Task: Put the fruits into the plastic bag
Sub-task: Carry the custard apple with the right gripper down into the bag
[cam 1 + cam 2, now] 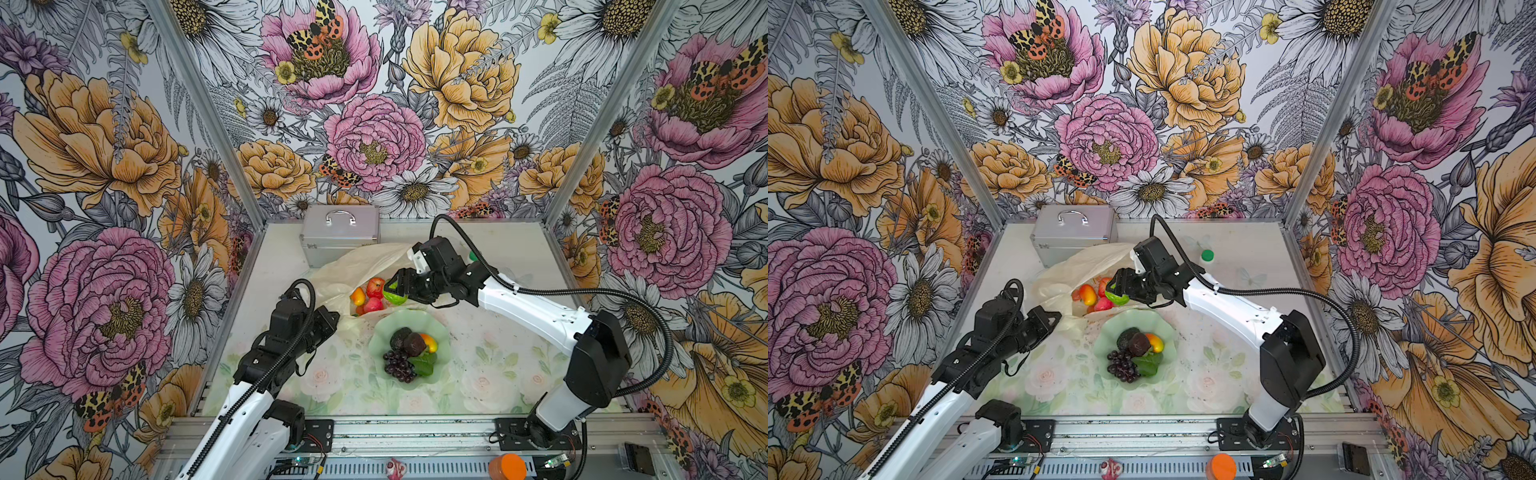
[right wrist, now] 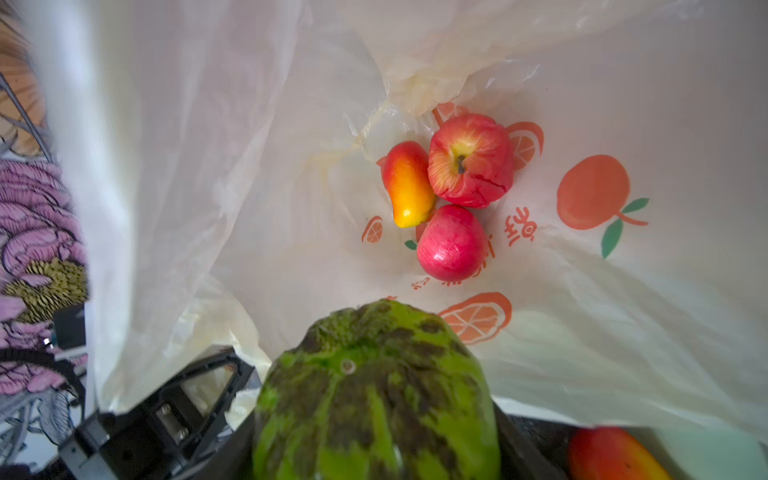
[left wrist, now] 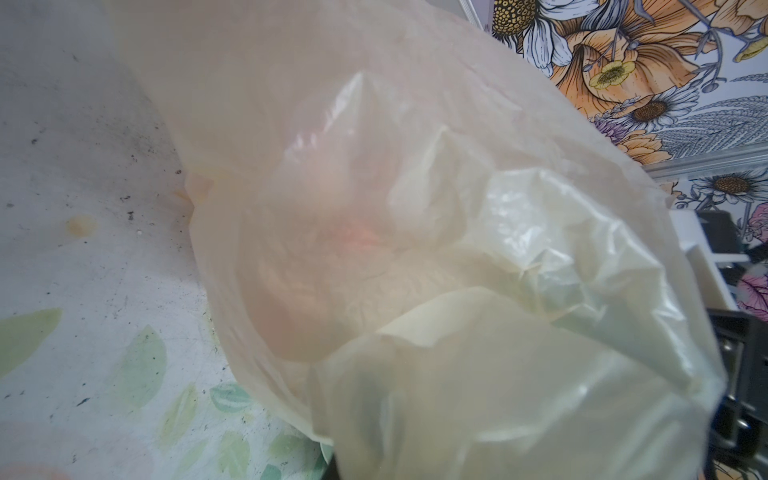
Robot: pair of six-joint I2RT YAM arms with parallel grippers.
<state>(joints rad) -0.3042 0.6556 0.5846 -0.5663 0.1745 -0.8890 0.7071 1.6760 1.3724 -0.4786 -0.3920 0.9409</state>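
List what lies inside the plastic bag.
In the plastic bag lie an apple, a mango and a pink-red fruit. Crumpled folds hide anything deeper. A green fruit hangs at its mouth.

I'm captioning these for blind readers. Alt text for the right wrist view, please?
The right end effector holds a green fruit at the mouth of the open bag. Inside lie an apple, a mango and a red fruit, clustered together.
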